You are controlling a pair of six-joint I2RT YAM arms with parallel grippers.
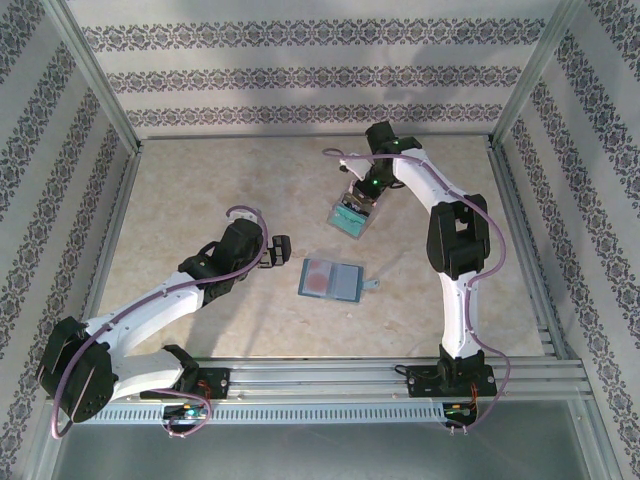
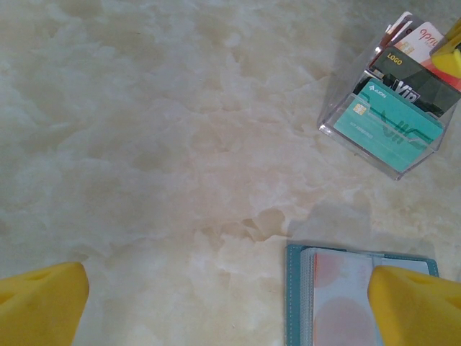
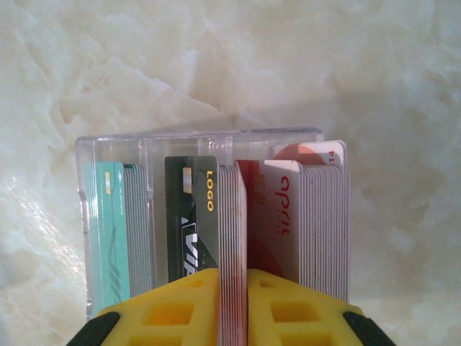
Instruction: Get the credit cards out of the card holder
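Yellow fingers [image 2: 43, 303] of your left gripper [image 1: 278, 249] were spread wide, well above the table just left of the card holder [image 1: 330, 279]. It lay open and flat with a pinkish card [image 2: 338, 313] in its panel. Closing from there would have met only air rather than caught the card. Further right, the credit cards [image 3: 191, 216] already out stood on edge in a clear box [image 1: 352, 216]. Your right gripper [image 3: 233, 303] pointed down over it, fingers close together with card edges between them; whether they pinched, I could not tell. Lifting while gripped could have dragged neighbouring cards out or tipped the box. Your left arm reached forward; your right stretched far out and curled down.
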